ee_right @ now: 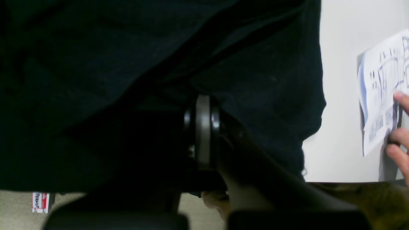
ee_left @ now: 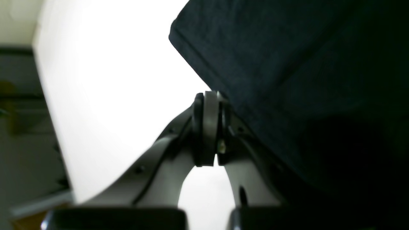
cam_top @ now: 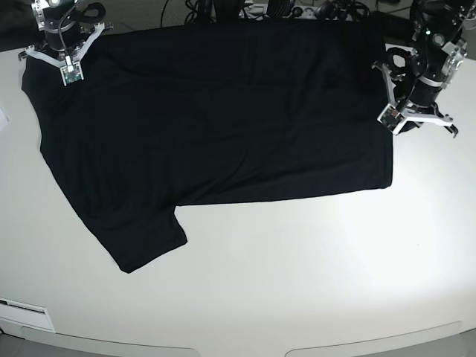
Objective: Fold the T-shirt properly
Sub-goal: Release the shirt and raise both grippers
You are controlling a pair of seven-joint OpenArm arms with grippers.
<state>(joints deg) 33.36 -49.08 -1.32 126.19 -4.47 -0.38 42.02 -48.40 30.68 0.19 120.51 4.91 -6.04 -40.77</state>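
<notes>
On the white counter (cam_top: 297,282) lies the shirt (cam_top: 223,111); both arms' fingers (ee_left: 209,127) (ee_right: 203,131) are clenched at its edges.

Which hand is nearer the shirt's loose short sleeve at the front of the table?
Right. The right hand sits shut at the T-shirt's far corner, on the sleeve's side. The left hand, also shut, is at the opposite edge.

I am looking at what seems to be a robotics lab: a wide white table (cam_top: 297,282) is carrying two arms mounted at its far corners, cables (cam_top: 253,9) are bunching along its far edge, and someone's hand (ee_right: 399,140) is holding a printed sheet (ee_right: 380,95) beside it.
</notes>
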